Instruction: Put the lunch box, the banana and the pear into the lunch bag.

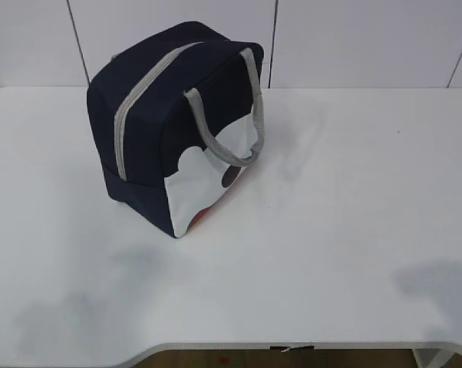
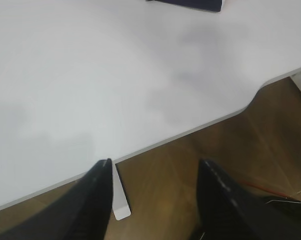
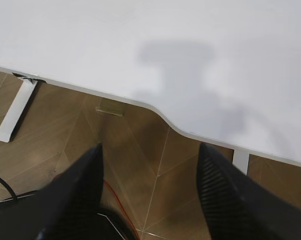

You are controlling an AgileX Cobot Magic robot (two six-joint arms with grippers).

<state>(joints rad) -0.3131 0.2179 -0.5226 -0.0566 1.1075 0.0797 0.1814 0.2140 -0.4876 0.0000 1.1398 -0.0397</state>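
- Upright on the white table point(image 1: 354, 230) stands the boxy navy-blue fabric lunch bag point(image 1: 158, 130), left of centre at the back, its grey zipper point(image 1: 135, 107) closed.
- Left gripper point(image 2: 155, 187): jaws wide, nothing between them, over the table's front edge.
- Right gripper point(image 3: 150, 172): jaws wide, nothing held, above the wooden floor point(image 3: 140, 140).

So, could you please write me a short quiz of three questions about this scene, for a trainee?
1. True or false: the zipper of the lunch bag looks closed.
2. What does the left gripper hold?
A. a strap
B. nothing
C. a zipper pull
3. Fill in: the lunch bag stands on the white ____.

Key
1. True.
2. B; its fingers are apart and empty over the edge of the table, like the right gripper.
3. table.
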